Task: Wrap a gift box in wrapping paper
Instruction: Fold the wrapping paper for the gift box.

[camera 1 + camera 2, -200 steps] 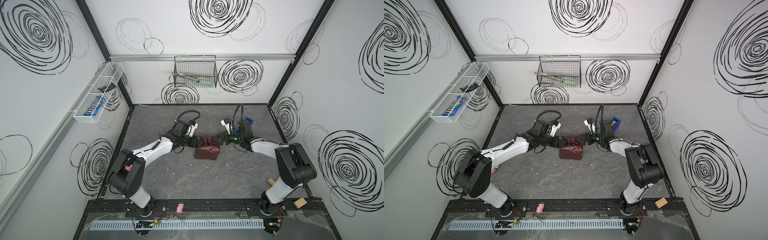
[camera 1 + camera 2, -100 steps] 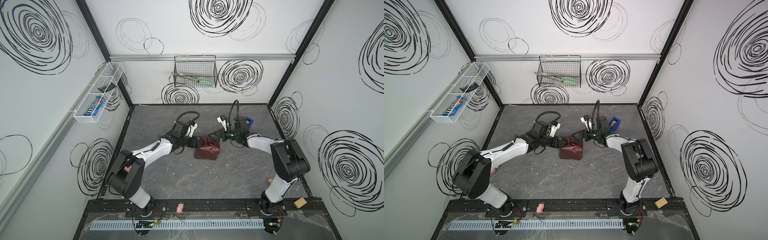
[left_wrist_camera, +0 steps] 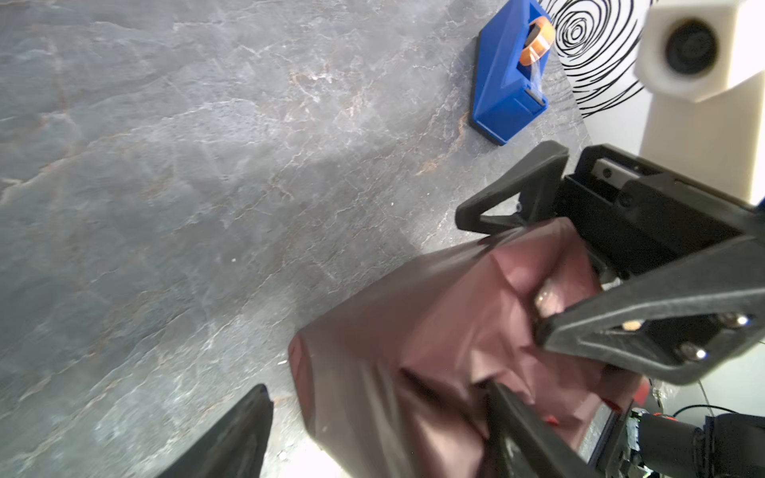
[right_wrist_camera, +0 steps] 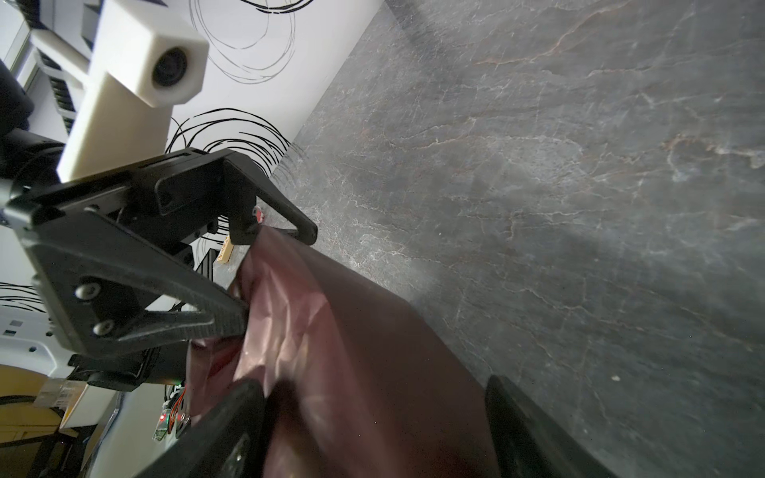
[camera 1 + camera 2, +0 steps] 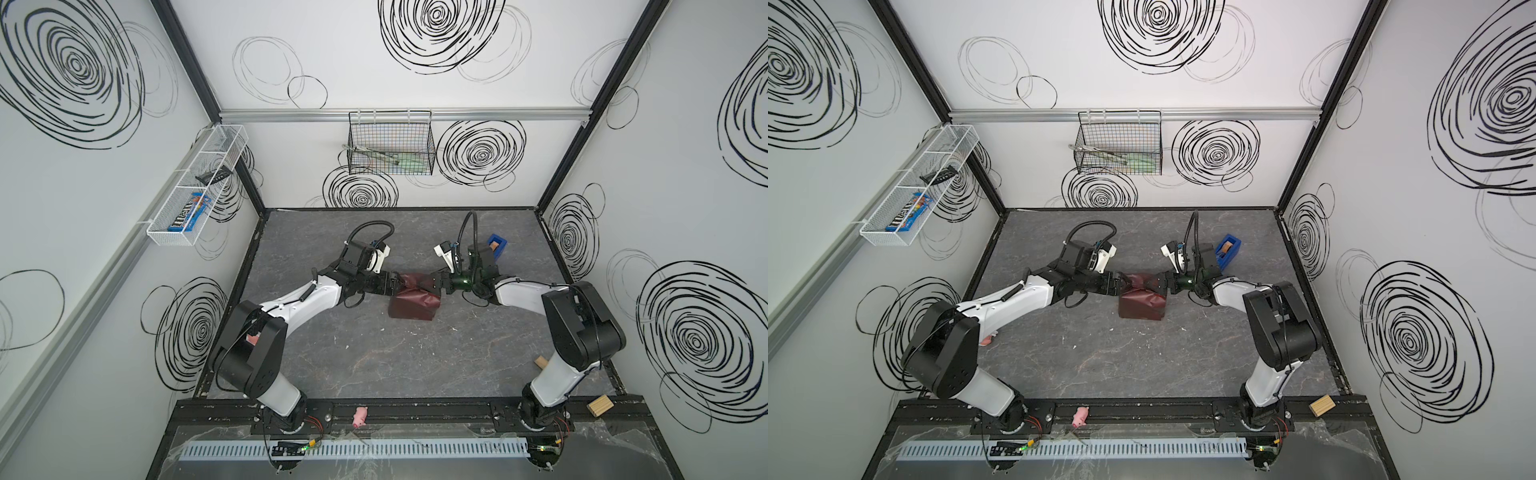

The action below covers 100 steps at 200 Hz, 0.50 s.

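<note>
1. Wrapping paper (image 5: 413,306): maroon, creased, folded into a box shape; sits on the table (image 5: 374,357) at frame centre in both top views.
2. Left gripper (image 5: 397,285) — jaws wide, straddling the paper's left end.
3. Right gripper (image 5: 433,285) — jaws wide, straddling its right end; one finger (image 3: 662,299) touches a fold.

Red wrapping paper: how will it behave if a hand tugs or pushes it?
Likely floppy: the wrapping paper bunches and creases where it gathers by the left hand. It probably keeps folds, since its near side face lies flat with crisp edges. Its sheen in the wrist views hints it may slip in a pinch. It looks thin, so it could tear.
</note>
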Available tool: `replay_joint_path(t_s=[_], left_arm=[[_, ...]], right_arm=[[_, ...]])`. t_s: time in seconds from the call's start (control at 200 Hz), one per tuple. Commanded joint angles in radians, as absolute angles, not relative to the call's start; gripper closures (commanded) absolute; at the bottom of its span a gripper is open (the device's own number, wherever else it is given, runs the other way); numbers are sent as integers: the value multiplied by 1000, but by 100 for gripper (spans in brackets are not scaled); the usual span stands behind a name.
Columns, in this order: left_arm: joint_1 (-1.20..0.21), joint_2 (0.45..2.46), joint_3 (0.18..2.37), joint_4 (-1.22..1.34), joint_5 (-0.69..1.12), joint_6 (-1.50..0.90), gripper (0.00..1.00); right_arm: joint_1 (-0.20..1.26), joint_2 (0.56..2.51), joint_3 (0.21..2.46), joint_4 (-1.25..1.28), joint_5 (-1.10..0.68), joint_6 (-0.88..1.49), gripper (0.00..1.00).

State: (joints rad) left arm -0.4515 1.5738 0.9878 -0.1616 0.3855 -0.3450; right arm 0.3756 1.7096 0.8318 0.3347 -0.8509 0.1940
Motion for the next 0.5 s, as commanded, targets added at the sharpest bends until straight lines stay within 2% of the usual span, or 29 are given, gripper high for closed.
replay_joint_path(t_s=[0.0, 0.255, 0.495], left_arm=[[-420, 1539, 978, -257, 396, -334, 13], [-411, 1517, 1043, -248, 507, -348, 13], [-414, 1519, 1082, -235, 527, -360, 13]], right_arm=[[378, 1709, 796, 309, -837, 159, 13], [393, 1704, 762, 341, -804, 151, 13], [402, 1715, 735, 373, -785, 151, 13]])
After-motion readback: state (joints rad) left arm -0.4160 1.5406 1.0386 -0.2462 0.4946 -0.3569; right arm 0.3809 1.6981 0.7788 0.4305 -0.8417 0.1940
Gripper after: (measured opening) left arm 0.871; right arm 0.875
